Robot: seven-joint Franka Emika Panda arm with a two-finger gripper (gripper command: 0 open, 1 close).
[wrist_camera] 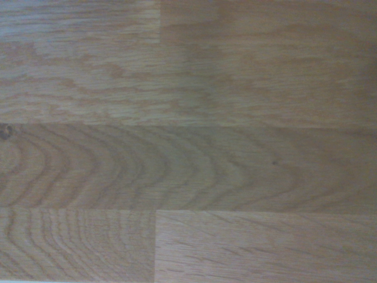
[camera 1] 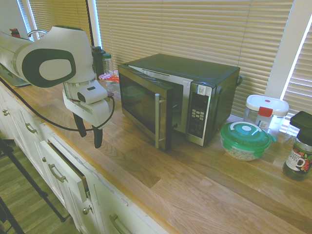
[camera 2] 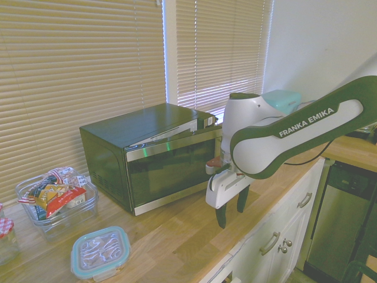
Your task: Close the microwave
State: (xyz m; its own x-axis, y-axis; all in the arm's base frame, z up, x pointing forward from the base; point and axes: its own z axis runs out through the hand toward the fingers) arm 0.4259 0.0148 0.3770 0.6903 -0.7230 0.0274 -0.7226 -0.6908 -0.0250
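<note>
The microwave (camera 1: 195, 90) stands on the wooden counter, black on top with a steel front and a button panel (camera 1: 197, 117). Its dark glass door (camera 1: 141, 102) is ajar, and the edge with the silver bar handle (camera 1: 157, 122) is swung out from the front. My gripper (camera 1: 89, 134) hangs open over the counter, apart from the door and nearer the counter's front edge, with nothing between its fingers. From the other side, the gripper (camera 2: 231, 211) is in front of the door's (camera 2: 168, 168) swung-out end. The wrist view shows only the wooden counter (wrist_camera: 188, 141).
A green-lidded bowl (camera 1: 243, 140), a white container with a red latch (camera 1: 265, 111) and a dark jar (camera 1: 298, 148) stand past the microwave's panel side. A snack tub (camera 2: 56, 197) and a teal-lidded dish (camera 2: 100, 252) are there too. A drawer (camera 1: 68, 170) under the counter is partly open.
</note>
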